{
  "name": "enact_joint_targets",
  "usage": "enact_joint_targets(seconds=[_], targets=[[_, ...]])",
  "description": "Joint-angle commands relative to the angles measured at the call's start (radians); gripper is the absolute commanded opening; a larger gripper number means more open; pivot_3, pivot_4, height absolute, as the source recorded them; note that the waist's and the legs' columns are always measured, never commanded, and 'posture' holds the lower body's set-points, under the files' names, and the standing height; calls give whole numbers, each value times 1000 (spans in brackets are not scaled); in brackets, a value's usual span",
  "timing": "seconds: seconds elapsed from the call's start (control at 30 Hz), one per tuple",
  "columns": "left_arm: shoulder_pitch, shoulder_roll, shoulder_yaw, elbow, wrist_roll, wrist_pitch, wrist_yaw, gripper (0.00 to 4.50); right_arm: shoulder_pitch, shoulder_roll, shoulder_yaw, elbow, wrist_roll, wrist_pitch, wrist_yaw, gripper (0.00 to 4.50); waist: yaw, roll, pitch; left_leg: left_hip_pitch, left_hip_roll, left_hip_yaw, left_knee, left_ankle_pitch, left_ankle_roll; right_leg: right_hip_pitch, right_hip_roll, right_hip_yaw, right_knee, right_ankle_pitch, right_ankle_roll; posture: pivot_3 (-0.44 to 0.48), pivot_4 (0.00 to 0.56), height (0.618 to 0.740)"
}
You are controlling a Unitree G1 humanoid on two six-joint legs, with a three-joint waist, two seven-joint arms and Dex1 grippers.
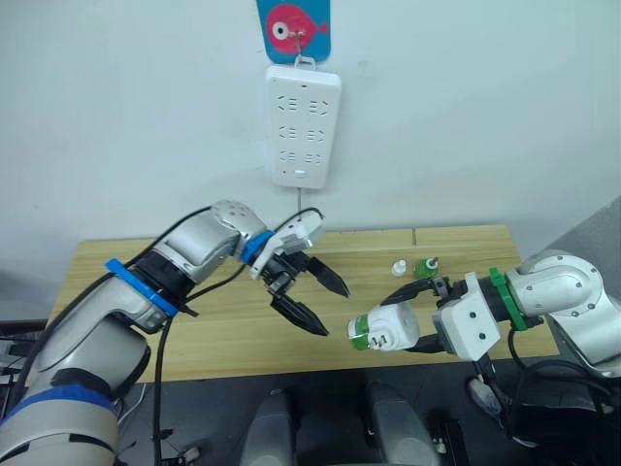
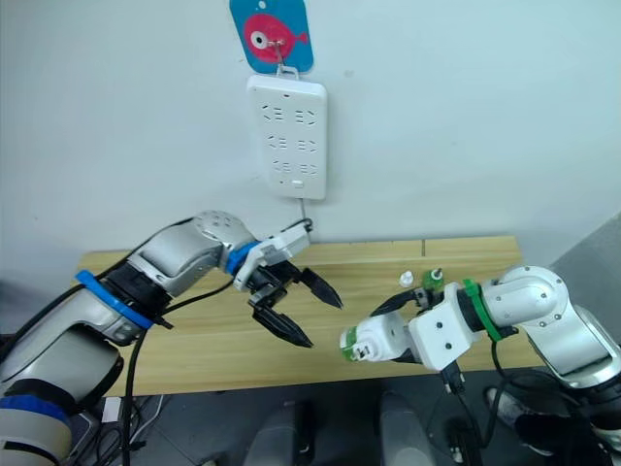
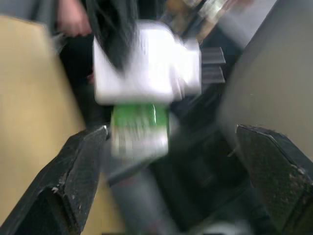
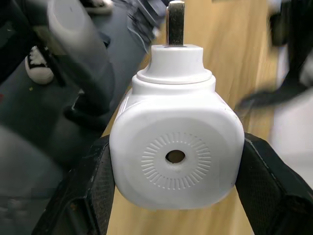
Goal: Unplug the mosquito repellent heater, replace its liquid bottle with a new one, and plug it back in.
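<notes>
My right gripper [image 1: 388, 324] is shut on the white mosquito repellent heater [image 1: 396, 327], holding it in the air off the table's front edge. A green liquid bottle [image 1: 360, 333] sits in the heater's socket and points toward my left gripper [image 1: 334, 310]. That gripper hangs open a little to the left, apart from the bottle. In the left wrist view the heater [image 3: 146, 63] and bottle [image 3: 139, 128] lie ahead between the open fingers [image 3: 73, 186]. The right wrist view shows the heater's vent face [image 4: 176, 147] clamped between both fingers [image 4: 271, 191]. A second green bottle [image 1: 425, 267] stands on the table with a small white cap [image 1: 398, 266] beside it.
A white power strip [image 1: 303, 124] hangs on the wall above the wooden table [image 1: 223, 330], its cord running down behind the table. A fish-shaped hook [image 1: 291, 27] holds it. Beyond the table's front edge is floor with gray objects and cables.
</notes>
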Motion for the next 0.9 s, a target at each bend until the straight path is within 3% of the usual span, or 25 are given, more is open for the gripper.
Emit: enact_joint_targets(seconds=[0.03,0.07,0.13,0.2,0.27,0.4,0.5,0.77,0.9], targets=[[61,-30,109,-19,149,-187,52,4500,58,41,-144,-113,180,447,-192,2964,0,0,0,0,0,0,0,0,0,0,0,0,0,0,0,-172,276,740],[90,-44,137,-32,184,-232,98,4500,59,74,-186,-136,252,596,-255,2964,-2,0,0,0,0,0,0,0,0,0,0,0,1,0,0,-172,276,740],[176,-100,216,-88,268,-330,282,4500,-2,252,-337,-154,392,1016,-415,2964,-2,0,0,1,1,1,0,0,0,0,0,1,2,0,0,-168,282,740],[230,-138,268,-125,321,-362,381,4500,-88,408,-454,-170,414,1320,-505,2964,-1,0,0,1,2,0,0,0,0,1,0,1,3,0,-1,-168,282,740],[293,-170,311,-147,417,-458,506,4500,-131,533,-554,-142,465,1442,-628,2964,2,0,0,1,1,-1,0,0,0,0,0,1,5,0,-1,-159,293,740],[369,-204,356,-172,607,-691,678,4500,-125,601,-629,-95,659,1459,-862,2964,6,1,1,1,0,-1,-1,0,0,0,-1,1,4,0,-1,-156,301,740],[390,-216,355,-181,688,-739,736,4500,-135,592,-648,-54,811,1459,-1009,2964,5,1,1,0,-3,1,-1,0,0,0,-3,1,2,0,-1,-151,302,740],[413,-294,308,-229,804,-650,789,4500,-186,550,-626,44,1230,1448,-1387,2964,-1,1,1,0,-1,2,-1,0,0,0,-1,1,3,0,-1,-150,300,740],[405,-340,294,-242,842,-584,801,4500,-133,383,-468,70,1573,1228,-1633,2964,-1,1,1,0,-1,3,-1,0,0,0,-1,1,2,0,0,-156,292,740]])
